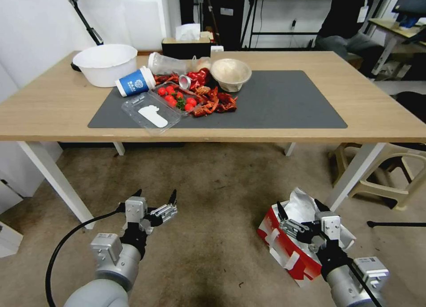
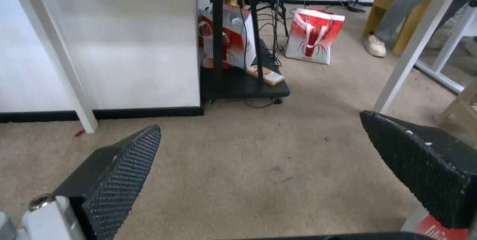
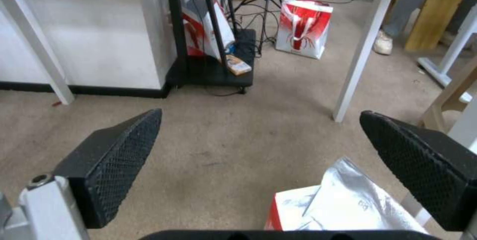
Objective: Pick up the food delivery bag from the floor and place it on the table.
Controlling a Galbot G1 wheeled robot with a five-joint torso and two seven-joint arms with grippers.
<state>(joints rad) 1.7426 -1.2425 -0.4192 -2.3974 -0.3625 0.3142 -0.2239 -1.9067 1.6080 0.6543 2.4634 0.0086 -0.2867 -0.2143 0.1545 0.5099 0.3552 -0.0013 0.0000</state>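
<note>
Standing on the floor (image 1: 208, 200) just beside the table's front right leg, the food delivery bag (image 1: 284, 247) shows a red and white side with white handles and an open top of crumpled silver foil. In the right wrist view the same foil and a white and red corner (image 3: 338, 206) sit low between the black ribbed pads. The right gripper (image 1: 302, 214) hangs over the bag's mouth with its fingers spread wide and nothing between them; whether a fingertip touches the foil cannot be told. The left gripper (image 1: 155, 196) is held above bare carpet well to the left of the bag, its fingers likewise wide apart and empty; its wrist view looks along the carpet between its two pads (image 2: 124, 173).

Above and beyond stands the table (image 1: 53, 116), a light-wood top on white legs carrying a dark grey mat (image 1: 284, 103). On the mat's left part lies a heap: red crayfish shells (image 1: 217, 104), cherry tomatoes (image 1: 175, 96), a clear plastic tray (image 1: 151, 112), a blue paper cup (image 1: 134, 81) on its side, a clear cup (image 1: 166, 64) also tipped over, and a beige bowl (image 1: 230, 74). A white basin (image 1: 105, 64) sits on the wood near the left back corner, and a tissue box (image 1: 186, 43) behind the heap. Farther off under the table, both wrist views show another red and white bag (image 3: 303, 27) upright on the carpet.
</note>
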